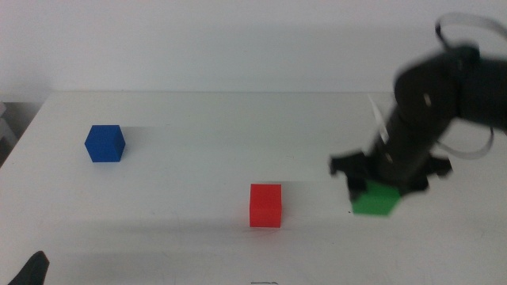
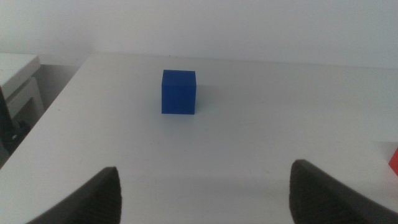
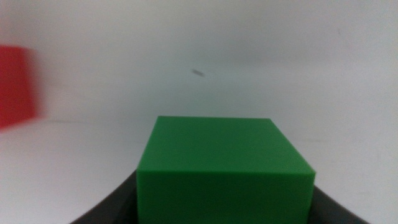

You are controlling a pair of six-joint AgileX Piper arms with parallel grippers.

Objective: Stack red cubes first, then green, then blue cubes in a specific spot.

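Green cube [image 1: 375, 201], tilted just right of red cube [image 1: 265, 205], is clamped between the jaws of right gripper [image 1: 380, 184], evidently for stacking on red. Blue cube [image 1: 104, 143] sits far left. Left gripper [image 2: 205, 186] waits w/ jaws apart, holding nothing.

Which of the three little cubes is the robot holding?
The green cube, clamped in the right pincer. The red cube and blue cube sit alone on the table.
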